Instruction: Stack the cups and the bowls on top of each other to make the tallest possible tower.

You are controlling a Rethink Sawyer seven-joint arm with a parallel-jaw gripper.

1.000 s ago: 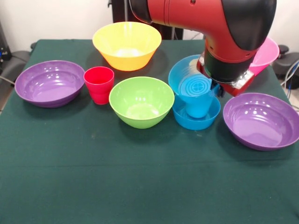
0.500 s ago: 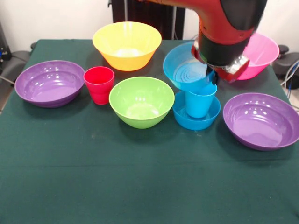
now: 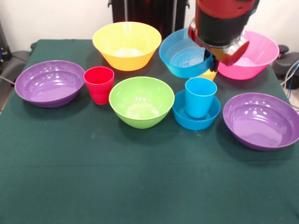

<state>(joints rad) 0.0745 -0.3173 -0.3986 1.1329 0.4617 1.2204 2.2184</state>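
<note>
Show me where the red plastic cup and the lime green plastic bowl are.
red plastic cup (image 3: 98, 84): front view, on its side wall.
lime green plastic bowl (image 3: 141, 101): front view, on its inner surface.

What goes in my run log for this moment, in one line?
phase: lifting | gripper: shut on small blue bowl | blue cup: upright in other blue bowl | tower: barely begun

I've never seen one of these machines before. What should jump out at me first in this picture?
Probably the big red and black arm at the top, its hand lifting a tilted blue bowl off the table by its rim. Just below, a blue cup stands upright inside another small blue bowl. Around them sit bright bowls on the green cloth: yellow-orange at the back, lime green in the middle, pink behind the arm.
</note>
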